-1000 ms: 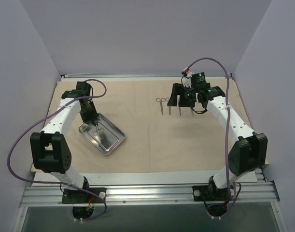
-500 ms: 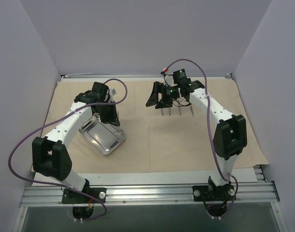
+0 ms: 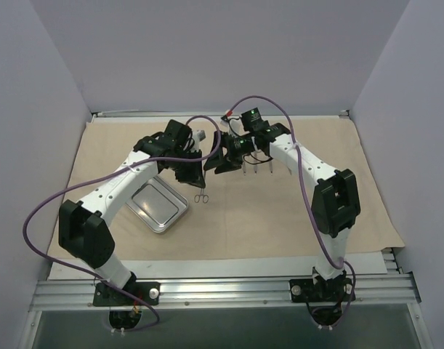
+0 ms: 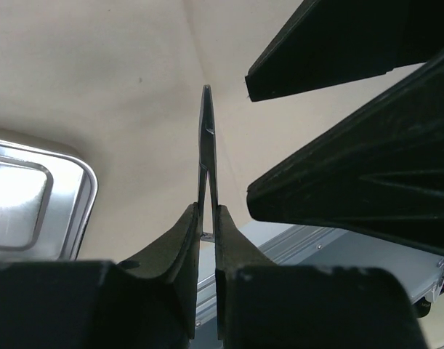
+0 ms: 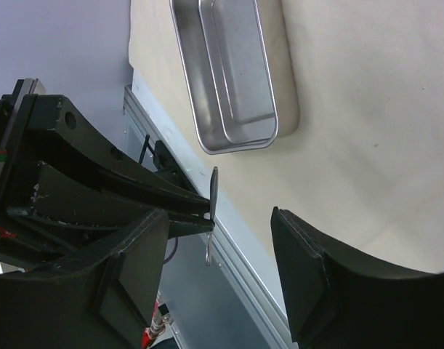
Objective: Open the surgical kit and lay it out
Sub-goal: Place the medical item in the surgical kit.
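The surgical kit's beige cloth wrap (image 3: 229,211) lies spread flat over the table. Its steel tray (image 3: 158,206) sits left of centre with nothing visible in it. My left gripper (image 3: 196,178) is raised above the cloth, shut on a thin silver instrument (image 3: 200,195) that hangs with its ring handles down. In the left wrist view the instrument (image 4: 207,142) sticks out past the closed fingertips (image 4: 187,222). My right gripper (image 3: 220,161) stands open right beside it; in the right wrist view the instrument (image 5: 214,190) lies between its spread fingers (image 5: 138,269), untouched.
A few thin instruments (image 3: 256,169) lie side by side on the cloth under the right arm. Grey walls close in the left, right and back. A metal rail (image 3: 222,291) runs along the near edge. Purple cables loop off both arms.
My left arm has lifted the instrument out of the tray and swung right to the centre. My right arm has swung left from the laid-out instruments to meet it, jaws still open.
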Motion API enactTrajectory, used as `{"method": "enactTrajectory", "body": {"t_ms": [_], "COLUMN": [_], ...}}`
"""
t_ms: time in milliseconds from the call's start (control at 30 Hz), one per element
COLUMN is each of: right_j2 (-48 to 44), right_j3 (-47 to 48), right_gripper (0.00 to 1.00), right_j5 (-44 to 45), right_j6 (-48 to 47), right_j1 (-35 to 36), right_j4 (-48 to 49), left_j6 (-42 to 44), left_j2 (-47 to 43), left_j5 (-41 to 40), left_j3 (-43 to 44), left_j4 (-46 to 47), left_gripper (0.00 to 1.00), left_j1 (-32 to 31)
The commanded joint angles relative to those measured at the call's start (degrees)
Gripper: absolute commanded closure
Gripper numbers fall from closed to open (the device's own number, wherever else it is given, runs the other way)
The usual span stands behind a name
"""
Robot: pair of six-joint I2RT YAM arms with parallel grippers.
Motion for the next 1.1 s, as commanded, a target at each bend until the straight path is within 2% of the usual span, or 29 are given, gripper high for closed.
{"method": "enactTrajectory", "body": {"t_ms": [0, 333, 433, 467, 500, 533, 567, 600, 633, 700, 800, 867, 1067], "right_j2": [0.6, 3.4, 4.0, 4.0, 3.8, 3.6, 3.3, 2.1, 1.4, -0.8, -4.5, -6.3, -9.9], "right_j3": [2.0, 2.8, 2.9, 2.9, 2.3, 1.9, 1.5, 0.2, -0.6, -2.3, -7.3, -9.8, -13.3], "right_gripper": [0.42, 0.57, 0.73, 0.89, 0.98, 1.0, 1.0, 1.0, 1.0, 1.0, 1.0, 1.0, 1.0], "right_j5": [-2.3, -1.7, -2.5, -3.0, -4.0, -4.5, -4.8, -5.3, -5.7, -5.9, -8.6, -9.8, -10.1], "right_j6": [-0.1, -1.7, -1.8, -1.7, -1.5, -0.8, -0.5, 0.0, 0.9, 2.0, 5.6, 6.9, 14.8], "right_j1": [0.0, 1.8, 1.8, 1.8, 1.8, 1.6, 1.4, 1.3, 0.7, -0.6, -3.3, -4.5, -7.8], "right_j4": [-1.8, -4.3, -4.3, -3.6, -3.0, -2.3, -0.7, 0.5, 1.9, 5.9, 14.1, 18.7, 25.8], "left_j6": [0.4, 0.7, 0.8, 0.8, 0.7, 0.7, 0.7, 0.5, 0.4, 0.0, 0.0, 0.2, 0.3], "left_j2": [0.8, 0.7, 0.8, 0.8, 0.7, 0.8, 0.9, 0.9, 0.8, -0.5, -3.6, -5.1, -5.6], "left_j5": [0.3, 0.2, 0.4, 0.5, 0.6, 0.7, 0.8, 1.2, 1.5, 2.0, 5.9, 9.7, 11.5], "left_j3": [4.0, 5.1, 5.2, 5.3, 5.2, 5.2, 5.3, 5.3, 5.1, 4.0, 0.7, -0.8, -2.4], "left_j4": [1.6, 1.1, 1.1, 1.2, 1.3, 1.3, 1.0, 1.0, 1.1, 2.0, 5.7, 7.9, 10.5], "left_gripper": [0.98, 0.98, 0.98, 0.98, 0.98, 0.98, 0.94, 0.85, 0.65, 0.54, 0.46, 0.45, 0.44], "left_j1": [-1.3, -2.5, -2.4, -2.5, -2.4, -2.4, -2.4, -2.3, -2.2, -1.4, 0.6, 1.3, 0.7]}}
